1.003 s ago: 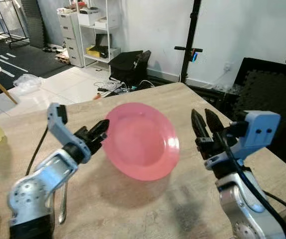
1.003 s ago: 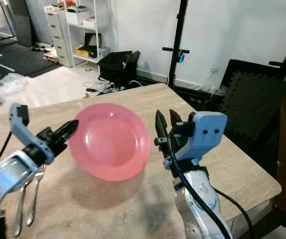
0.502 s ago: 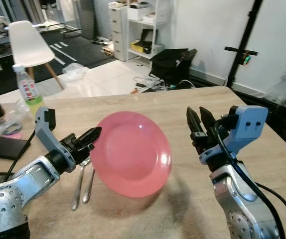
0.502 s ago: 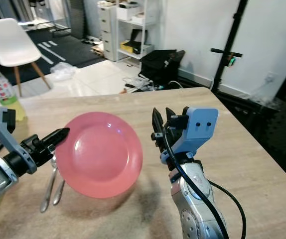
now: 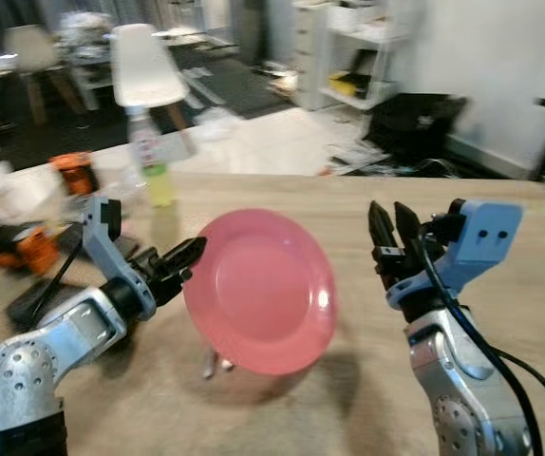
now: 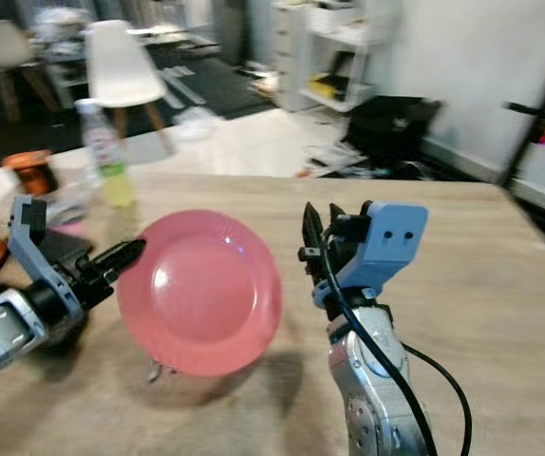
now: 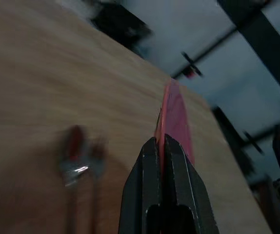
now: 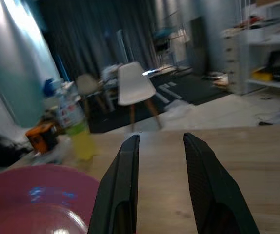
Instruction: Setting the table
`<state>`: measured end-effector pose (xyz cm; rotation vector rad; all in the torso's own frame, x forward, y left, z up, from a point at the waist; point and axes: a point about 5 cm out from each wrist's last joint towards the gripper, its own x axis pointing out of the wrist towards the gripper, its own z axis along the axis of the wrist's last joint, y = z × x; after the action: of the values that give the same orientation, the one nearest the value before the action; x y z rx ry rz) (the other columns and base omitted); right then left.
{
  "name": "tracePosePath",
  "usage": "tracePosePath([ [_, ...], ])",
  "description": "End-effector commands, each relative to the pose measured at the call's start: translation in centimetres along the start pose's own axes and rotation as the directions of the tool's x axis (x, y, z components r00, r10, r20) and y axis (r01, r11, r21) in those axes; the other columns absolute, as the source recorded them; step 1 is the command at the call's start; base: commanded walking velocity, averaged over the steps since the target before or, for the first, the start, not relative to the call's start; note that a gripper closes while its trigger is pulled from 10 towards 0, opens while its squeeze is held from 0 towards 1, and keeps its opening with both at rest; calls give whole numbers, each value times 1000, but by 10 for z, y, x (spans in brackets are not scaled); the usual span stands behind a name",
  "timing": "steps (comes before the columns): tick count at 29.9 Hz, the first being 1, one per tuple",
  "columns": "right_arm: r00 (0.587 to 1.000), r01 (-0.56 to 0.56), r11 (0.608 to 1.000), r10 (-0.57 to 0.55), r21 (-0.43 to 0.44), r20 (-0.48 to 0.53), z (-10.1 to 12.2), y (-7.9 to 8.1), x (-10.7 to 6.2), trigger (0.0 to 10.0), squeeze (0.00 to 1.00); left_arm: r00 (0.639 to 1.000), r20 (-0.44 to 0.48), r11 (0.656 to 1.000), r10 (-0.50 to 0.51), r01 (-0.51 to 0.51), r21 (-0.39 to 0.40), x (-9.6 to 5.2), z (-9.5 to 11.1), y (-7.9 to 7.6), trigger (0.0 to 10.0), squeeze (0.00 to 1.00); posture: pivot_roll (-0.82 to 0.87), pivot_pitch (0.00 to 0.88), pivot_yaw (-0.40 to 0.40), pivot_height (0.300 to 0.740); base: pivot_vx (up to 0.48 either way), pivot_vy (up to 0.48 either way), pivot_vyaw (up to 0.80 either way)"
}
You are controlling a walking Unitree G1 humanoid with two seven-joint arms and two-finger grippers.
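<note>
A pink plate [image 5: 263, 290] hangs tilted above the wooden table [image 5: 367, 204], held by its left rim. My left gripper [image 5: 193, 256] is shut on that rim; in the left wrist view its fingers [image 7: 152, 161] pinch the plate's edge [image 7: 174, 114]. My right gripper [image 5: 393, 233] stands open to the right of the plate, apart from it, with nothing between its fingers [image 8: 123, 185]. Cutlery [image 7: 76, 161] lies on the table under the plate, blurred; a bit of it peeks out below the plate [image 5: 211, 364].
A bottle of yellow-green drink [image 5: 155, 157] stands at the table's far left. Orange items [image 5: 73, 176] and dark clutter [image 5: 26, 252] crowd the left end. A white chair [image 5: 144, 66] and shelves [image 5: 358, 47] stand beyond the table. The views are blurred.
The camera has swung left, bringing the bottle, chair and left-end clutter further into view. Both grippers and the plate keep the same pose relative to me.
</note>
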<state>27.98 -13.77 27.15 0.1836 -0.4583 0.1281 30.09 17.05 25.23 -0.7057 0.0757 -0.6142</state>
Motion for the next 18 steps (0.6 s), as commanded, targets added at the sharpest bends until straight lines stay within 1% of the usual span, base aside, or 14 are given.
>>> tracePosePath([
  [1, 999, 42, 999, -42, -10, 10, 1, -6, -2, 10000, 0, 1000, -15, 1000, -13, 13, -11, 4, -3, -1, 10000, 0, 62, 72, 88, 740, 0, 0, 0],
  [4, 998, 63, 998, -62, -8, 10, 1, -8, -2, 10000, 0, 1000, -17, 1000, -21, 21, -12, 7, -4, -2, 10000, 0, 62, 72, 88, 740, 0, 0, 0],
  [5, 997, 73, 997, -73, -14, 9, 1, -10, -3, 10000, 0, 999, -17, 1000, -27, 27, -14, 9, -4, -3, 10000, 0, 62, 72, 88, 740, 0, 0, -456],
  [8, 995, 104, 995, -104, -10, 3, 0, -14, -4, 10000, 0, 999, -22, 999, -42, 42, -18, 13, -5, -5, 10000, 0, 46, 67, 94, 740, 0, 0, -800],
  [18, 993, 117, 993, -117, -26, 4, 1, -16, -6, 10000, 0, 998, -36, 998, -59, 58, -29, 18, -9, -7, 10000, 0, 36, 64, 101, 740, 0, 0, -800],
])
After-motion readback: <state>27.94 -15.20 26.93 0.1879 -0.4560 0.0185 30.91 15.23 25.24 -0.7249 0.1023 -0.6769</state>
